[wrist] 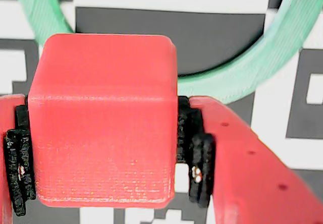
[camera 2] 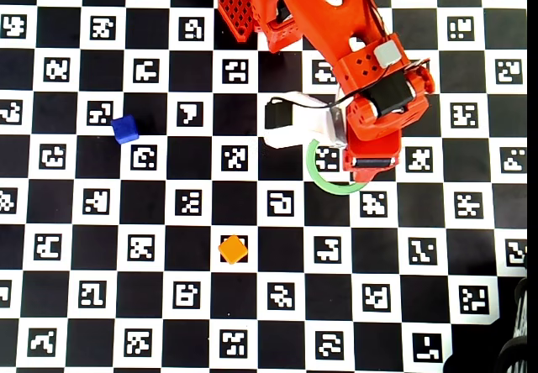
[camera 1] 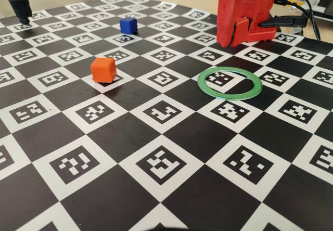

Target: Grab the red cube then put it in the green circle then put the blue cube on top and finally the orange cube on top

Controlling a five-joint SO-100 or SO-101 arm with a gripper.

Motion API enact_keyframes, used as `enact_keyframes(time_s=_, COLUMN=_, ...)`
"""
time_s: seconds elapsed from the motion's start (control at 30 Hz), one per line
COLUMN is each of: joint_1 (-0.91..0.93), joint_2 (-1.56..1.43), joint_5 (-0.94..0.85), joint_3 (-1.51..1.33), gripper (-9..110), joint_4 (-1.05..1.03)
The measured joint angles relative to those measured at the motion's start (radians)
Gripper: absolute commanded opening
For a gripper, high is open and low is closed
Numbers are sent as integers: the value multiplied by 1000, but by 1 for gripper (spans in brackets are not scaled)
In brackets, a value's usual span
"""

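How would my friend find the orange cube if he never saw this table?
Start at the red arm at the top of the checkered board in the overhead view. Go down past the green ring to the lower middle, where the orange cube sits alone. It is lighter than the red cube held in the pincer, and the blue cube is far left.

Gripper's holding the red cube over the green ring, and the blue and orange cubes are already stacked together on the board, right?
Not quite: the blue cube and orange cube sit apart on the board, unstacked, as the overhead view shows. The gripper does hold the red cube near the green ring.
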State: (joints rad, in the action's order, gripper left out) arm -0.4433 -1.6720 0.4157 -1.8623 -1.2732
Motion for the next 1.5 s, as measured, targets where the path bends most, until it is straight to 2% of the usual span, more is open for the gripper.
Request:
enact_keyframes(time_s=0.83, joint_1=-15, joint_2=0, joint_5=-12, joint_3=-284, gripper=1, joint_4=308)
enact_keyframes(time_s=1.5, joint_1=-44, joint_2=0, joint_5=-9, joint_3=-353, gripper=1, joint_4=411)
